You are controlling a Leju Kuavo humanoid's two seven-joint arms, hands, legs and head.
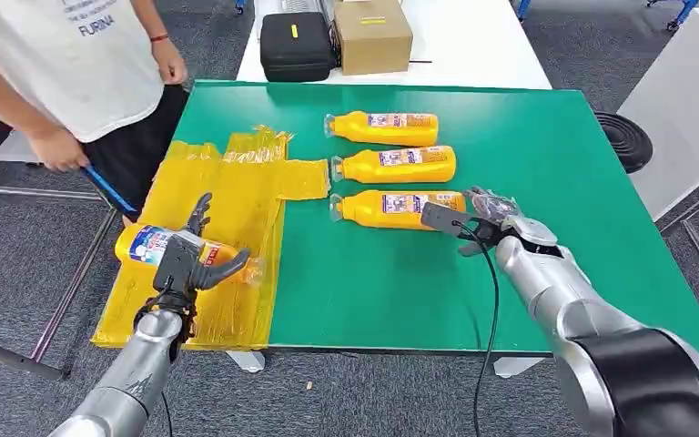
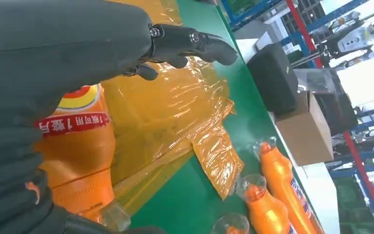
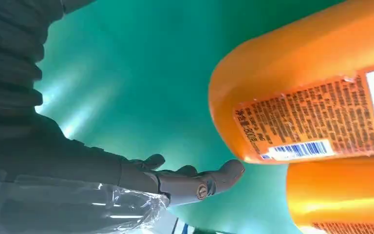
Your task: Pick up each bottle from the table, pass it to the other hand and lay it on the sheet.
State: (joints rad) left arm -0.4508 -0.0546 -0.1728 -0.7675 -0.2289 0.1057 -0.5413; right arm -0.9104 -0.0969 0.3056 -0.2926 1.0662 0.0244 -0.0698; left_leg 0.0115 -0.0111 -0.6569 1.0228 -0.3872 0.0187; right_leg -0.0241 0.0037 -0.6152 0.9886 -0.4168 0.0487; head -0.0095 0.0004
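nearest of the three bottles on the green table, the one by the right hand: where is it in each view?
Head view: the nearest bottle lies on its side, base next to the right hand.
Left wrist view: just its clear cap at the bottom edge.
Right wrist view: large orange base with a barcode label.
Shared landmark: the green table.

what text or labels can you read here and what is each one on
"FURINA": white shirt of the person by the table.
Red band with Chinese characters and a "1": held bottle, characters not surely legible.
Labels and barcode on the nearest lying bottle: too small and blurred to read.
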